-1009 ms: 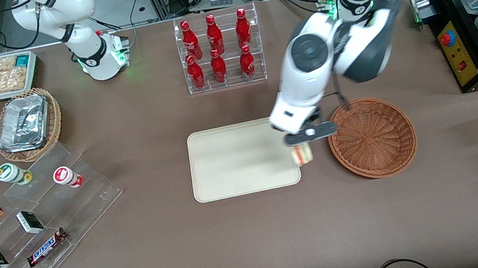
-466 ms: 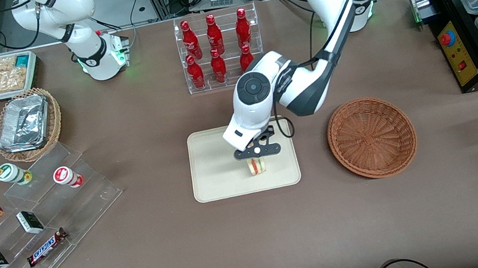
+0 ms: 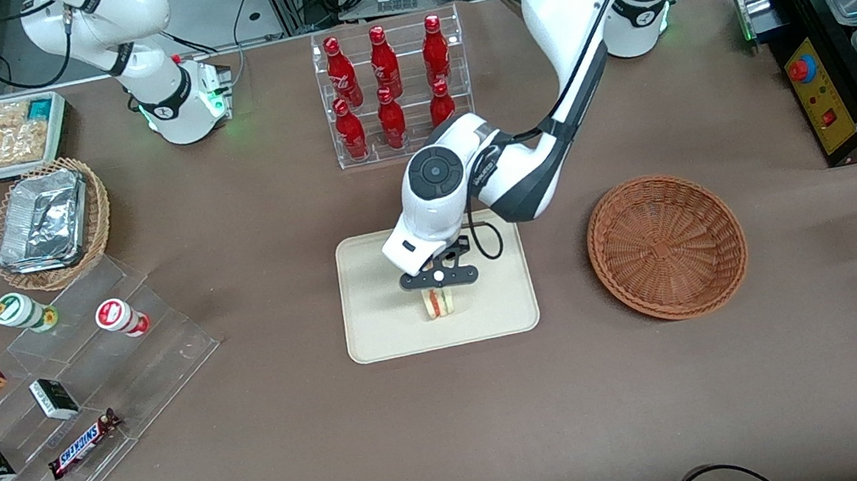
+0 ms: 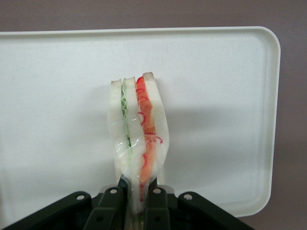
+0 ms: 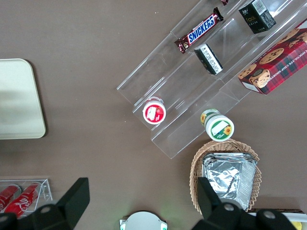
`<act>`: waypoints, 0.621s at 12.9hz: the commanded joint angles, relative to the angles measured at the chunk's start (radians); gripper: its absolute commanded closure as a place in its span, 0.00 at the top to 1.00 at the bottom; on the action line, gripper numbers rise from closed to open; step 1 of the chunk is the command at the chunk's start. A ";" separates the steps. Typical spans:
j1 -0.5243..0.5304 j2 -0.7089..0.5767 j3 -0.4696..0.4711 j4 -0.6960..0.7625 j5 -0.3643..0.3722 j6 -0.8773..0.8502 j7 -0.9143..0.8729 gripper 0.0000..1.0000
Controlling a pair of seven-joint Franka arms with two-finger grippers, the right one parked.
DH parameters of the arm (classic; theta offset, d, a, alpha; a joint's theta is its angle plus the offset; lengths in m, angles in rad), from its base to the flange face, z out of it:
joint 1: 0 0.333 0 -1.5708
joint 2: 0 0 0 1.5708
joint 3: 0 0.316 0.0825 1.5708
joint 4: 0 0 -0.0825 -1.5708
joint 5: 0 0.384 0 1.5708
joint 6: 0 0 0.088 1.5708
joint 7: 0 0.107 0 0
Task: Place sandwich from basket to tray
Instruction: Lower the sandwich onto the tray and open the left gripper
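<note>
Sandwich point(image 4: 136, 143) in hand point(image 4: 136, 201) — mid-tray point(image 3: 380, 317)

The gripper point(image 3: 439, 290) hangs over the flat cream rectangular tray point(image 3: 382, 325), its jaws clamped on the triangular white-bread sandwich point(image 3: 438, 302). The round reddish-brown wicker basket point(image 3: 667, 246) sits on the bench point(image 3: 459, 433) beside the tray, toward the working arm's end.
</note>
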 commanded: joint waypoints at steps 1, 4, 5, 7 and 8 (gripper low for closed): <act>-0.016 0.026 0.009 0.027 0.048 0.008 -0.012 0.00; -0.016 0.035 0.009 0.019 0.059 0.010 -0.012 0.96; -0.016 0.031 0.009 0.017 0.059 0.007 -0.015 1.00; -0.012 0.008 0.009 0.017 0.054 -0.006 -0.020 1.00; -0.012 -0.015 0.009 0.019 0.047 -0.027 -0.020 1.00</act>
